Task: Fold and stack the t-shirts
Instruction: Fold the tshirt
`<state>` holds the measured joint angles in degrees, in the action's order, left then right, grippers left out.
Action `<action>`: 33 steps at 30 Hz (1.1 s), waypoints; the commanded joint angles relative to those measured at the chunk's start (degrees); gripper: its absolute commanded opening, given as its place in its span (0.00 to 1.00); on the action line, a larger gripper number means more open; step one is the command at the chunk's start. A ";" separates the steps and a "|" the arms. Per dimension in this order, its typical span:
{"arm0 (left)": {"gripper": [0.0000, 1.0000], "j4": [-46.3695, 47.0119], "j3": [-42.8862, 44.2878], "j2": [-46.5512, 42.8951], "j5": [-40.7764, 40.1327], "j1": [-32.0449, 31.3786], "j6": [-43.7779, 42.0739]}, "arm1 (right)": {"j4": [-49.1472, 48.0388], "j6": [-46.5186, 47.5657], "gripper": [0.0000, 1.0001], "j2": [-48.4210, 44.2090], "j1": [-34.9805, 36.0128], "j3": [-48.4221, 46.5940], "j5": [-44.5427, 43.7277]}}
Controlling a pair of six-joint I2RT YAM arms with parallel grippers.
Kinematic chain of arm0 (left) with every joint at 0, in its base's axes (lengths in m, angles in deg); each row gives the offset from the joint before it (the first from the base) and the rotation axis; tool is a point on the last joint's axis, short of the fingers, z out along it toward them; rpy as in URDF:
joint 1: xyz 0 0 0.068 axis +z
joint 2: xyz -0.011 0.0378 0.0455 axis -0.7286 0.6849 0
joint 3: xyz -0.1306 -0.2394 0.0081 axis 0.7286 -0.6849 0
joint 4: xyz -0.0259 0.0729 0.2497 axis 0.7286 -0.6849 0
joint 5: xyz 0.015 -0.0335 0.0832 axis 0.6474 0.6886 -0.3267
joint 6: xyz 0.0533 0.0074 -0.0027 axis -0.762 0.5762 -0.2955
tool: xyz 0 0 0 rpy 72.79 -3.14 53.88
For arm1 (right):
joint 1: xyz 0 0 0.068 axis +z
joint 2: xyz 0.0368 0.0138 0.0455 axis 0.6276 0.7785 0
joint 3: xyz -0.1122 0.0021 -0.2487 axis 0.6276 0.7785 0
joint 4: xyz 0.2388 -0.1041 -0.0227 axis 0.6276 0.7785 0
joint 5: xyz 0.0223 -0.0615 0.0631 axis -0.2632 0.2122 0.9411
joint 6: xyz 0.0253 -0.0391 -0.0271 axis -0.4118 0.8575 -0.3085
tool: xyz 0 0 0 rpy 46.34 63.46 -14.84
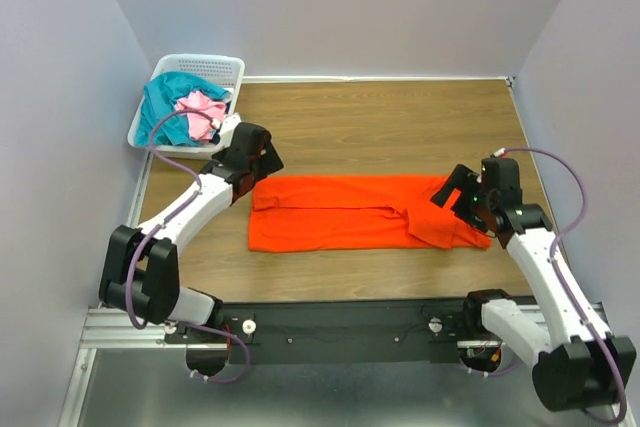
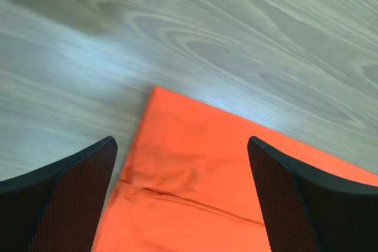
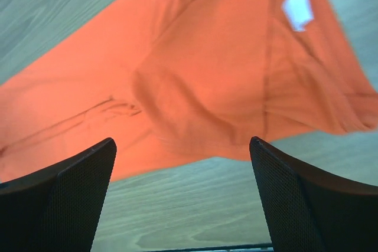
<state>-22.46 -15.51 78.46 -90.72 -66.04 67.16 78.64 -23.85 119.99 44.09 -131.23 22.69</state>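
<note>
The orange t-shirt (image 1: 360,212) lies folded into a long flat band across the middle of the wooden table. My left gripper (image 1: 262,162) is open and empty, just above the shirt's far left corner (image 2: 195,163). My right gripper (image 1: 455,192) is open and empty, above the shirt's right end, where a white label (image 3: 297,9) shows on the cloth (image 3: 207,75). The teal t-shirt (image 1: 165,97) and the pink t-shirt (image 1: 200,107) lie crumpled in the white basket (image 1: 215,65) at the far left.
The wooden table (image 1: 400,127) is walled in on the left, back and right. A black rail (image 1: 340,322) runs along the near edge between the arm bases.
</note>
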 commanded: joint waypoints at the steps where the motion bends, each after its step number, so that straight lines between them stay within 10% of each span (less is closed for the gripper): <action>1: 0.98 3.43 0.76 2.12 4.16 -4.37 -1.34 | -9.28 4.24 1.00 6.72 0.24 1.15 11.46; 11: 0.98 9.07 -1.52 11.97 9.18 -6.22 -2.22 | -22.73 1.25 1.00 19.20 0.85 5.37 23.87; 33: 0.98 7.31 -13.47 9.87 7.69 -2.97 -1.16 | -22.74 2.39 1.00 39.51 -0.03 -2.18 -2.33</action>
<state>-8.89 -24.84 87.90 -83.24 -69.36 65.77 54.16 -24.42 155.27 44.81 -132.63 26.87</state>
